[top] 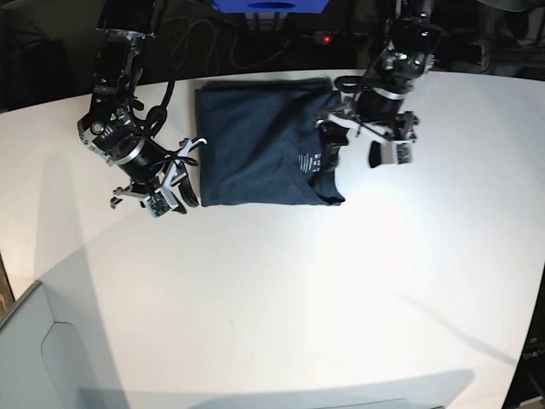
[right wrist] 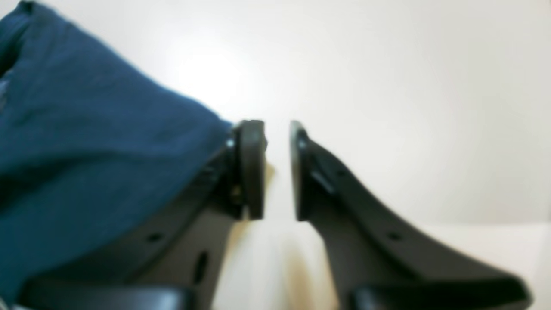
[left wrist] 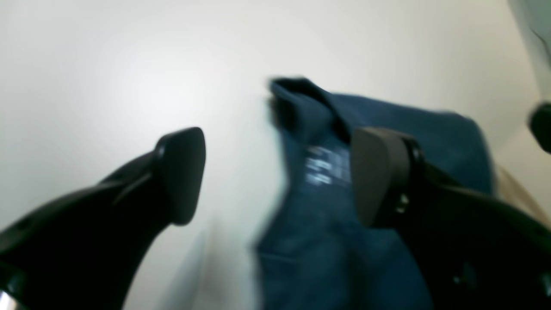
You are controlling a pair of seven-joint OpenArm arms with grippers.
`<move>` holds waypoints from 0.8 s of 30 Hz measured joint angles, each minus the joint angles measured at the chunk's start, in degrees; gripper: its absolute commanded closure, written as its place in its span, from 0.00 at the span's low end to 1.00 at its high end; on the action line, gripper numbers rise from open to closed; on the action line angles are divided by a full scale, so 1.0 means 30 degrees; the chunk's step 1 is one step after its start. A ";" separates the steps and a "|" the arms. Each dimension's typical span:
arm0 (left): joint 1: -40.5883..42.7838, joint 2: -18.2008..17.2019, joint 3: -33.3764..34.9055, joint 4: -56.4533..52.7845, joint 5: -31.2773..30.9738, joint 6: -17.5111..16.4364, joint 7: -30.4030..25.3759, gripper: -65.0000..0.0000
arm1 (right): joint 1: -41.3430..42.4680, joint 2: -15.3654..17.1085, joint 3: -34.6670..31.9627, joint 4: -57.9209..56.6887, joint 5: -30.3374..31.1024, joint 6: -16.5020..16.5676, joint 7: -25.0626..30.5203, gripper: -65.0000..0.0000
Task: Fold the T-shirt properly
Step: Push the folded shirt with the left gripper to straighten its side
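The dark navy T-shirt [top: 255,141] lies folded into a flat rectangle on the white table [top: 341,281], collar end toward the right. My left gripper [top: 353,152] hovers over that collar end. In the left wrist view the left gripper [left wrist: 280,176] is wide open and holds nothing; the T-shirt [left wrist: 310,241] with its white-printed neck label [left wrist: 323,165] lies below, between the fingers. My right gripper [top: 174,196] sits at the shirt's near left corner. In the right wrist view the right gripper [right wrist: 277,172] shows a narrow empty gap, with the T-shirt [right wrist: 86,150] beside its left finger.
A blue object [top: 268,4] and dark cables [top: 213,43] sit beyond the table's far edge. A pale grey panel [top: 43,358] fills the near left corner. Bare white tabletop stretches in front of the shirt.
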 measured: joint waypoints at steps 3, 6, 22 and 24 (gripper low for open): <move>-0.0255 0.0772 0.0612 -0.1523 0.0015 0.0087 0.0182 0.22 | -0.0678 0.0007 0.0357 0.0831 -0.0029 -0.0007 -0.0175 0.63; -0.0474 0.1129 0.0612 -0.2397 -0.0044 0.0015 0.0044 0.22 | -0.1326 0.0015 0.0656 0.1246 0.0051 -0.0007 -0.0138 0.58; -0.1479 0.1071 0.0714 -0.5821 -0.3177 -0.0386 -0.1035 0.28 | -0.2164 0.0743 0.1486 0.2535 -0.0095 -0.0015 -0.0240 0.58; -0.1581 0.1042 0.0707 -0.6105 -0.3351 -0.0415 -0.1027 0.35 | -0.2266 0.0692 0.1486 0.3002 -0.0109 -0.0007 -0.0262 0.58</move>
